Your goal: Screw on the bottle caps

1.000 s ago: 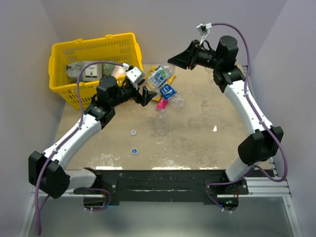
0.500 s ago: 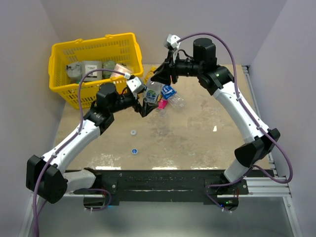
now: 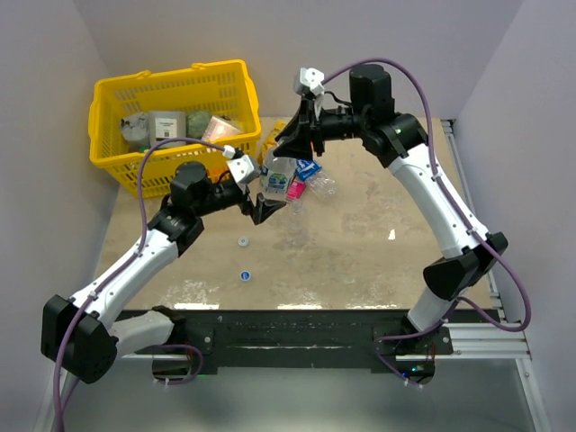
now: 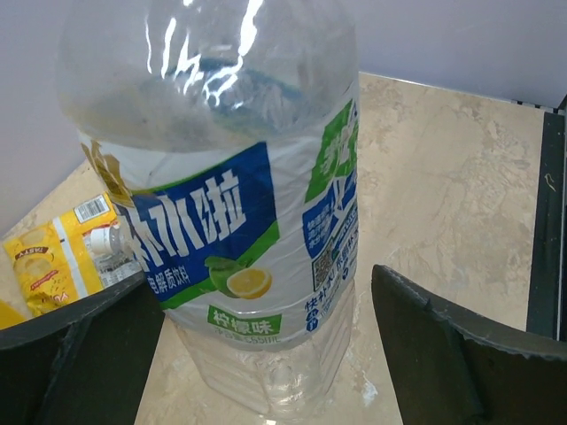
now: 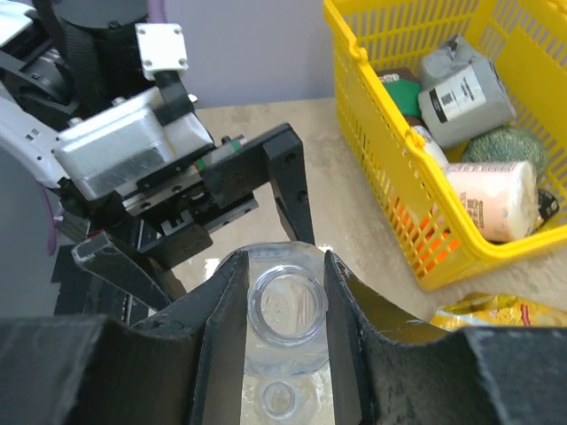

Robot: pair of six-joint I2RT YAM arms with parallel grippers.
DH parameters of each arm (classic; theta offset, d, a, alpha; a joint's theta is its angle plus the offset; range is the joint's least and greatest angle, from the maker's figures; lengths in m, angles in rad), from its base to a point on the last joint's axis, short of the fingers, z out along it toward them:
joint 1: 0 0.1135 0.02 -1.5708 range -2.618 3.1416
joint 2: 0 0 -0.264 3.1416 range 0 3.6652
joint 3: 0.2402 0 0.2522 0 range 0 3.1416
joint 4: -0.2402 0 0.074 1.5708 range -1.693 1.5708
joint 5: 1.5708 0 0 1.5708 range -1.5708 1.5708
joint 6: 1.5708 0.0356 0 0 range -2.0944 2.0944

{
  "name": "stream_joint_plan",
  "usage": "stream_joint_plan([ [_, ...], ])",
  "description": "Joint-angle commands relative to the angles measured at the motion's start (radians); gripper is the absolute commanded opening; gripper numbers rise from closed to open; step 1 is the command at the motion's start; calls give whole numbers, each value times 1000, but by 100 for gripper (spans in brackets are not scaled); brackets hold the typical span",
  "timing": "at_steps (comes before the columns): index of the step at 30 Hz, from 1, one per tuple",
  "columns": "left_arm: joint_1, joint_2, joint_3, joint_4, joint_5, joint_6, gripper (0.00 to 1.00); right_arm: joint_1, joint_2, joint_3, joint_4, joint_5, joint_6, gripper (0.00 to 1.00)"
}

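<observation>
The right gripper (image 3: 286, 151) comes down from 12 o'clock onto a bottle (image 3: 277, 175) that is held up well above the table. In the right wrist view its fingers (image 5: 221, 310) press on either side of the open, capless neck, pinching it. The left gripper (image 3: 268, 205) sits at the bottle's 7 o'clock, low against the body. In the left wrist view its fingers (image 4: 443, 345) are spread, one on each side of the blue-and-green label. A thin gap shows on one side, and on the other it cannot be told whether the finger touches.

From above, a second bottle (image 3: 295, 229), clear and apparently upright, stands just beside the held one at its 5 o'clock. A third bottle (image 3: 322, 186) with a dark blue label lies on its side at 3 o'clock. A pink packet (image 3: 294, 189) lies between the third bottle and the held one. A yellow packet (image 3: 274, 135) shows at the held bottle's 12 o'clock, partly hidden by the right gripper.

Two caps lie on the table apart from all the bottles. The whitish cap (image 3: 243, 241) is at the held bottle's 7 o'clock, and the blue cap (image 3: 245, 275) is nearer the arm bases at the whitish cap's 6 o'clock.

A yellow basket (image 3: 112, 157) holding containers sits at the table's 10 o'clock corner.
</observation>
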Motion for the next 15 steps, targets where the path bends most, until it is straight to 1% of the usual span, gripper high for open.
stream_joint_plan([
  [1, 8, -31, -10, 15, -12, 29, 100, 32, 24, 138, -145, -92, -144, 0],
  [2, 10, -36, -9, 10, -12, 34, 100, 45, 34, 161, -193, -94, -224, 0],
  [3, 11, -40, -13, 1, -15, 38, 100, 55, 49, 202, -280, -96, -264, 0],
  [4, 20, -39, -10, -5, -27, 32, 100, 62, 52, 218, -323, -94, -307, 0],
  [5, 29, -37, -9, -16, -29, 23, 100, 81, 57, 231, -364, -82, -391, 0],
  [6, 42, -34, -7, -33, -5, 21, 100, 88, 57, 248, -430, -80, -425, 0],
  [7, 59, -36, -9, -37, 65, 41, 100, 95, 55, 250, -449, -80, -465, 0],
  [9, 62, -43, -19, -37, 118, 61, 100, 107, 44, 238, -457, -91, -472, 0],
  [10, 60, -46, -24, -34, 182, 79, 100, 116, 43, 230, -454, -102, -472, 0],
  [11, 60, -45, -27, -33, 213, 89, 100, 121, 38, 219, -442, -102, -470, 0],
  [15, 60, -25, -22, -39, 311, 109, 100, 136, 44, 218, -420, -106, -459, 0],
])
